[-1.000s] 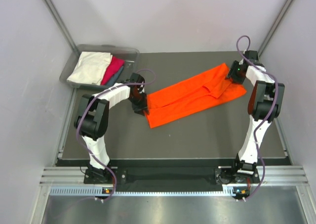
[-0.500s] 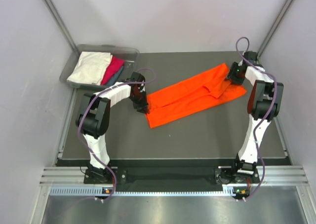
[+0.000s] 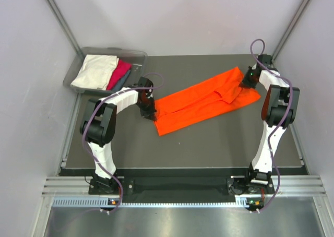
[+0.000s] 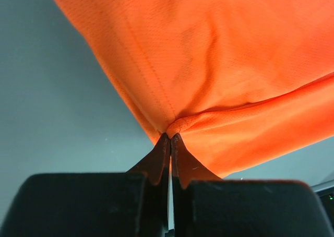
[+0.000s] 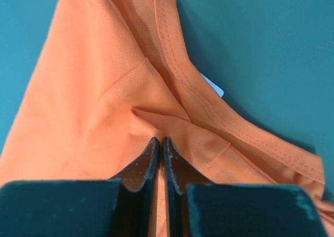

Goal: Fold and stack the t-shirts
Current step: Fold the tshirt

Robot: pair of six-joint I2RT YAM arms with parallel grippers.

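Left end effector: jaws pinched shut on a pucker of the orange shirt at its hem. Right end effector: likewise closed on a fold beside the collar. The orange shirt lies as a long band across the worktop, from 9 to 2 o'clock. I judge it light, limp and slightly slick, so I would grip seams and edges. The other shirts sit in the bin at 10 o'clock.

Camera layout: one overhead view, two wrist close-ups.
The top camera looks down from above and behind the arm bases over the whole table. Each wrist camera looks out from very close: past the left gripper at the 9 o'clock end of the orange t-shirt all views share, past the right gripper at its 2 o'clock end.
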